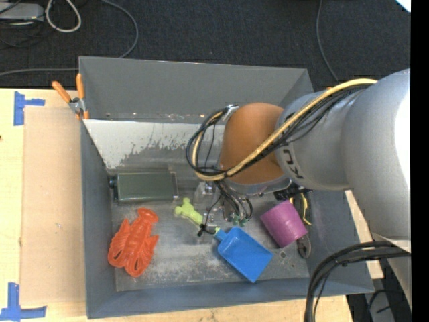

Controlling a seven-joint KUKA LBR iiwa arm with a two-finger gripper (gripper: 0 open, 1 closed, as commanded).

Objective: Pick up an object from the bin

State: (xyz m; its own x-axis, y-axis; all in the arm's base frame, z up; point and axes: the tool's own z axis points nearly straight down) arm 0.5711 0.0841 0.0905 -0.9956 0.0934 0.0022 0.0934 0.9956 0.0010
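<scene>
My gripper [216,210] hangs low over the middle of the bin floor, under the arm's orange cover. Just left of it lies a small yellow-green toy piece [188,212], close to the gripper's tip or touching it. A blue scoop-like plastic piece [243,253] lies right below and in front of the gripper. To its right a purple cup [284,223] lies tipped on its side.
An orange lobster toy [134,241] lies at the front left. A flat grey box [142,185] rests against the back slope on the left. A dark small thing [302,247] sits by the purple cup near the right wall.
</scene>
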